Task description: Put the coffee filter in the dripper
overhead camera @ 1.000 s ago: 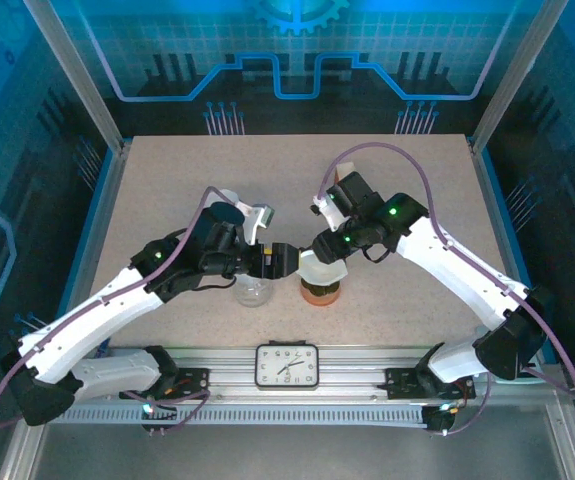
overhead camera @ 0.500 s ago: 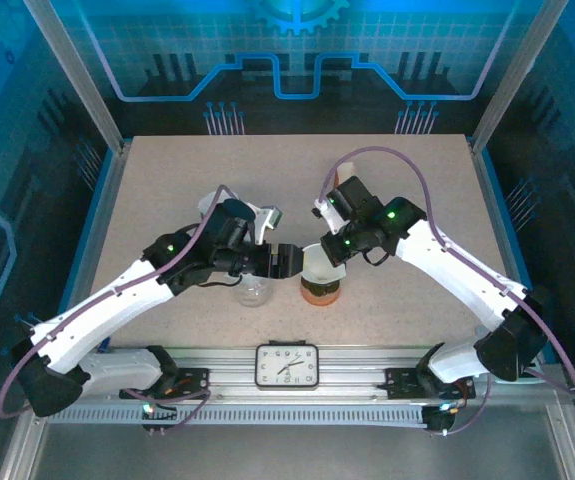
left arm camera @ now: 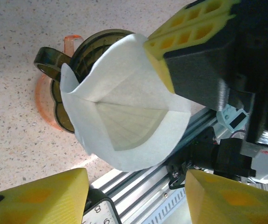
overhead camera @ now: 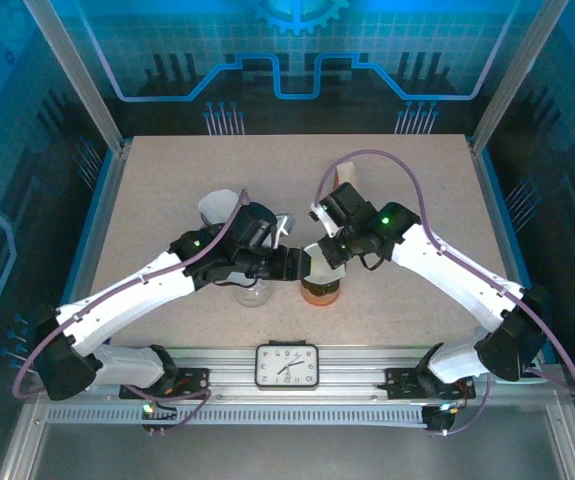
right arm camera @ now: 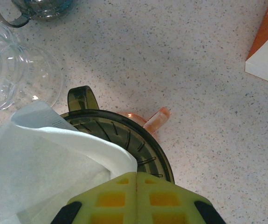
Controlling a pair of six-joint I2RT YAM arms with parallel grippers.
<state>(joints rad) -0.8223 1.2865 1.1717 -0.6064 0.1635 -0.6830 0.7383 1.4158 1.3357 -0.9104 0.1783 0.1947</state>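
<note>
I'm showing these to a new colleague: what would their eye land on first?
The white filter, spread into an open cone at mid-table, is pinched at its rim by the shut right pincer over the dark dripper. The left pincer faces it from the other side, open. A clock sits on the rail at the near edge.

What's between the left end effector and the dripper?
In the left wrist view, the white coffee filter, pinched by the right end effector, sits between the left end effector and the dark dripper.
</note>
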